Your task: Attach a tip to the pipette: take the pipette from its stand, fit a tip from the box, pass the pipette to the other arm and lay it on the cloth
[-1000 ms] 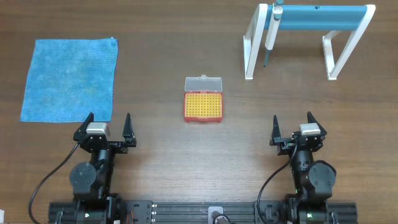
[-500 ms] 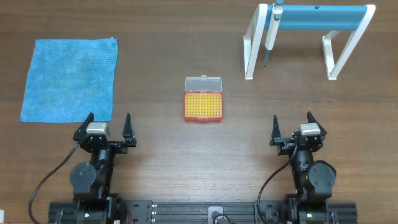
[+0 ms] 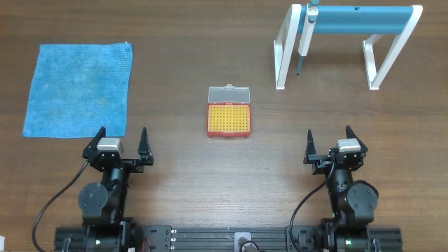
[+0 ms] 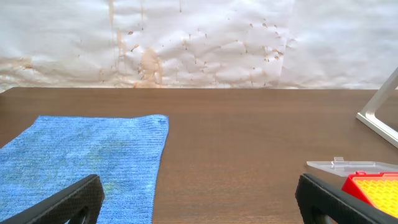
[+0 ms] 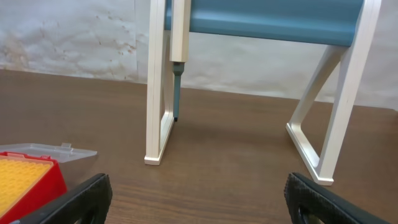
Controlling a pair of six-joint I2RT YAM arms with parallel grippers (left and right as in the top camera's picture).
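The pipette point(image 3: 306, 35) hangs upright at the left end of the white and blue stand point(image 3: 350, 21) at the table's back right; it is also in the right wrist view point(image 5: 178, 59). The red tip box point(image 3: 229, 117) with yellow tips sits mid-table with its clear lid open, and its corner shows in both wrist views point(image 4: 376, 190) point(image 5: 25, 180). The blue cloth point(image 3: 78, 89) lies flat at the left point(image 4: 74, 162). My left gripper point(image 3: 120, 145) and right gripper point(image 3: 330, 144) rest open near the front edge, nothing between their fingers.
Bare brown wooden tabletop point(image 3: 175, 84) surrounds everything. A crumpled white backdrop point(image 4: 199, 43) stands behind the table's far edge. The stand's white legs point(image 5: 158, 93) rest on the table behind the right gripper.
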